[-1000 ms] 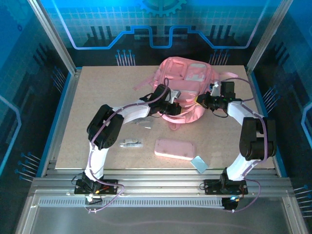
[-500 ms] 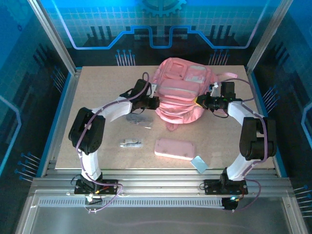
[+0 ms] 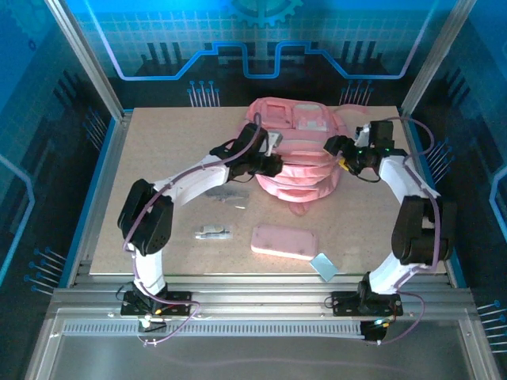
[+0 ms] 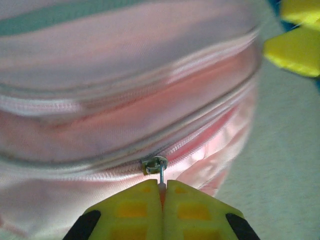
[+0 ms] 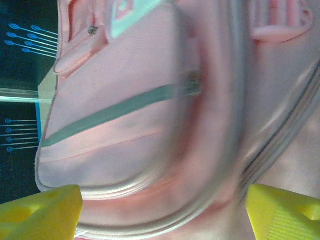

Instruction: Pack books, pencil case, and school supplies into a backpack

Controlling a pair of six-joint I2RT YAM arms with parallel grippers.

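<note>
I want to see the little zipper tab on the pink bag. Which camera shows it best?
The left wrist view: the zipper tab sits close, pinched in the shut left pincer. In the top view it is too small to make out. The right wrist view gives blurred backpack fabric.

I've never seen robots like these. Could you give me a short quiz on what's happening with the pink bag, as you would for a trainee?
1. True or false: the pencil case is already inside the backpack.
2. What does the left gripper pinch? A nothing; B the backpack's zipper pull; C the pencil case.
3. Which gripper has its fingers spread wide apart?

Key
1. False: it lies on the table, in front of the backpack.
2. B.
3. The right gripper, close to the backpack's side.
</note>
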